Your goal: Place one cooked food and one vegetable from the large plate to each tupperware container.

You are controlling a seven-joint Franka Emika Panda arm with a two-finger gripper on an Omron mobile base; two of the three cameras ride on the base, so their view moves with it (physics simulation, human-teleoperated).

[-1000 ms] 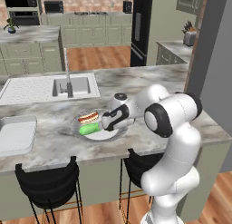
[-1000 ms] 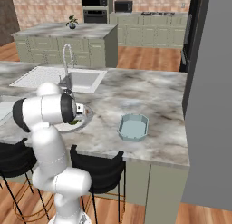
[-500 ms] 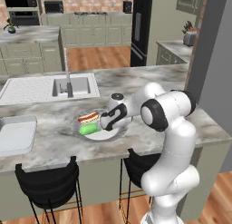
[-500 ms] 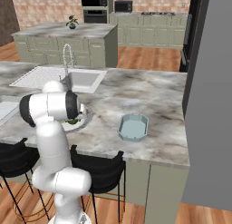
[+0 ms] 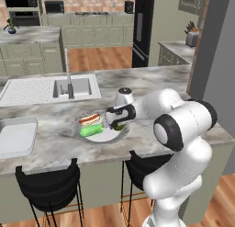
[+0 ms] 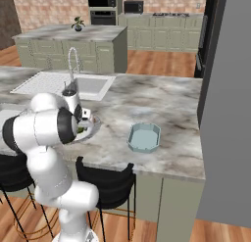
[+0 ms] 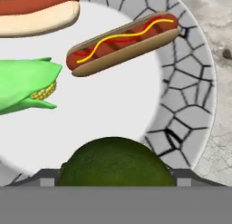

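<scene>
Two tubs waited on the marble tabletop [image 5: 55,143]: the larger grey-white container [image 5: 13,136] at the left end, the small teal container [image 6: 144,136] well apart to the right of the arm. Between them sat the large plate [image 5: 114,135], carrying food. On it: hot dog [image 5: 90,118] at the far side, long light-green vegetable [image 5: 92,130] just beside it, thinner sausage [image 7: 121,42] with its long axis running diagonally across the hand view. Smallest, the dark green roundish vegetable [image 7: 115,162] was at the pincer [image 5: 114,125], between the fingertips, by the plate's near-right rim. Fingers showed on either side of it; cannot tell whether the pincer had clenched. Judgement: first pick under way, nothing yet transferred.
</scene>
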